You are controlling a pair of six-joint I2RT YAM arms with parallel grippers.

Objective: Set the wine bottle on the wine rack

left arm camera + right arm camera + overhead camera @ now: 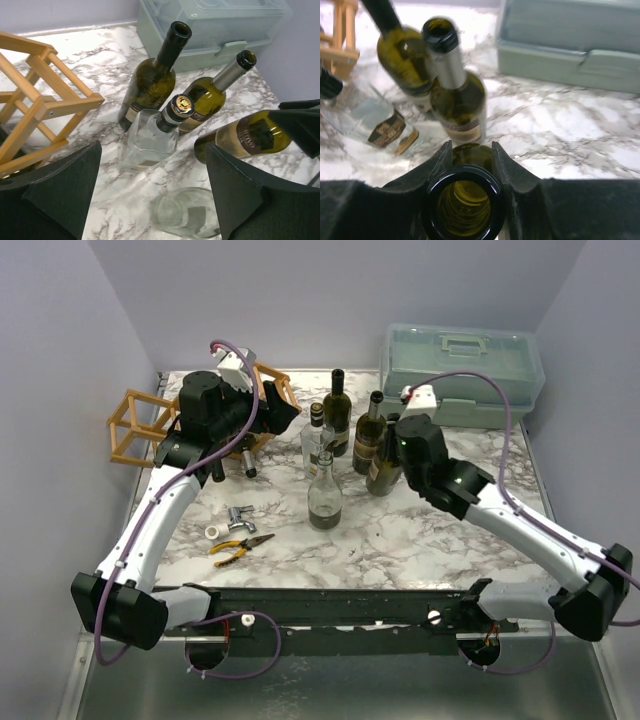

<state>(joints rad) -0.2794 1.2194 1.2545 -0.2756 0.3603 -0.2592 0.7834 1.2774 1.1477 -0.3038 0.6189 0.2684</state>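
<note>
my right gripper [471, 150] squeezed the neck of the wine bottle [383, 472], which stood upright well to the right of the wine rack [140, 425]. my left gripper [154, 146] hung wide open just beside that rack.

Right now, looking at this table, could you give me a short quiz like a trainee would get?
1. True or false: the left claw holds a bottle.
2. The right claw grips: A pliers, B wine bottle, C toolbox?
3. Fill in: the wine rack sits at the table's far ____ corner.
Key: 1 false, the left claw is open and empty; 2 B; 3 left.
</note>
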